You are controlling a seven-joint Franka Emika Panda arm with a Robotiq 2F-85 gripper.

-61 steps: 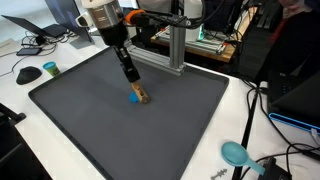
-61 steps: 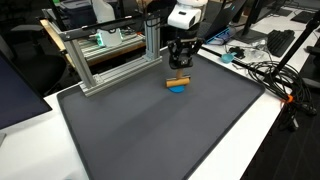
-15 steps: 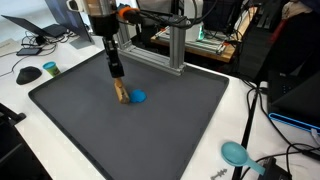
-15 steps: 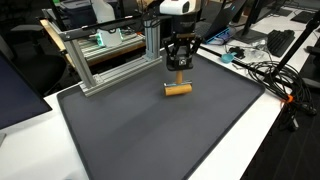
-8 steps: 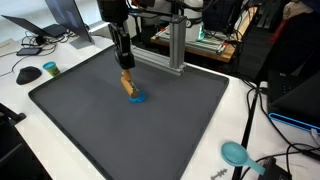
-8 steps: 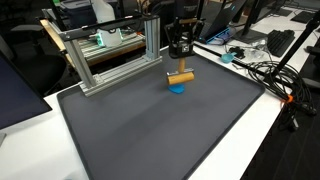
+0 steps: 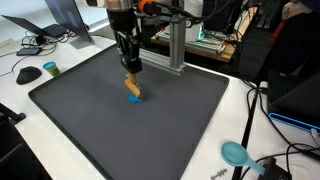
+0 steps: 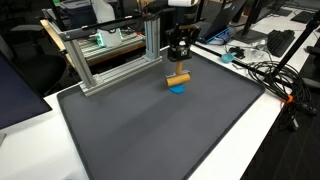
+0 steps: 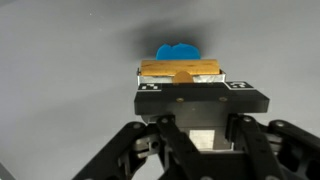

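A dark grey mat (image 7: pixel 100 125) covers most of a white table (image 8: pixel 255 130) in a cluttered lab room; an aluminium frame (image 8: pixel 110 60) stands along the mat's far edge, with monitors and cables behind it; off the mat lie a black mouse (image 7: pixel 28 74), a laptop (image 7: pixel 58 18) and a teal round tool (image 7: pixel 234 153), all well apart from the arm; over the mat's far half the gripper (image 7: pixel 131 76) hangs with its fingers narrow, clamped on a wooden roller (image 7: pixel 132 88); the roller sits just above a small blue piece (image 7: pixel 138 99) on the mat, seen beyond it in the wrist view (image 9: pixel 178 50)
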